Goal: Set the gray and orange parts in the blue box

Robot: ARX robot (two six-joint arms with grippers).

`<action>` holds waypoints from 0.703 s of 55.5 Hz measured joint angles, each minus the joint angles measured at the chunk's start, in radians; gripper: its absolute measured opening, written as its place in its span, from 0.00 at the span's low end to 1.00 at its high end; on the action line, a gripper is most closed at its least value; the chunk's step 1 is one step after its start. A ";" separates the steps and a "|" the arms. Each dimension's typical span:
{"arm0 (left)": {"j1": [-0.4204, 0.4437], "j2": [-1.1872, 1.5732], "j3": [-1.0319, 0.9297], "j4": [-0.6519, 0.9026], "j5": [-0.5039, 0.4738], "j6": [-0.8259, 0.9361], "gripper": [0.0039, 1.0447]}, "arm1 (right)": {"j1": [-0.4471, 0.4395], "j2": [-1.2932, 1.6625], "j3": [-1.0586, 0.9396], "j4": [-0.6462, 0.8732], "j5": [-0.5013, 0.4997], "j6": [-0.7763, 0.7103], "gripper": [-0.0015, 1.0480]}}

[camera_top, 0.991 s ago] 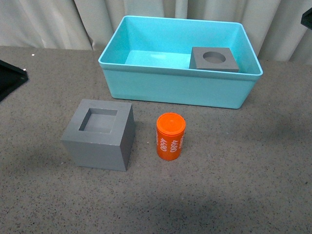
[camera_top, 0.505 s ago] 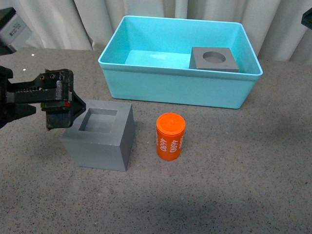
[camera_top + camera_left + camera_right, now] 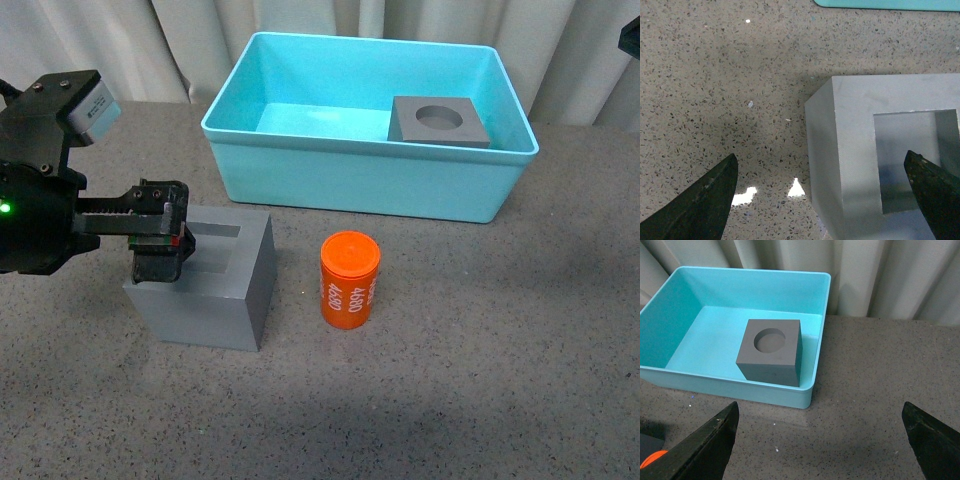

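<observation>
L gripper (image 3: pixel 160 255) open, astride sq-recess cube (image 3: pixel 205 300) wall | risk: we reckon one-wall pinch lets cube swing, slip.

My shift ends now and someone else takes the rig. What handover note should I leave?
Left pincer: open, straddling one wall of the square-recess cube, one finger over the recess, one outside; not closed.
Right pincer: open, empty, facing the blue box.
Done: round-recess cube sits in the blue box.
Left: square-recess cube and the upright orange cylinder, both on the table in front of the box, apart from each other.
</observation>
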 joint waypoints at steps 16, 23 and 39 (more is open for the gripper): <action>-0.005 0.032 0.017 0.000 -0.024 -0.010 0.68 | 0.000 0.000 0.000 0.000 0.000 0.000 0.91; -0.009 0.032 0.023 -0.001 -0.024 -0.022 0.51 | 0.000 0.000 0.000 0.000 -0.001 0.000 0.91; -0.008 0.001 0.024 0.007 -0.033 -0.040 0.17 | 0.000 0.000 0.000 0.000 0.000 0.000 0.91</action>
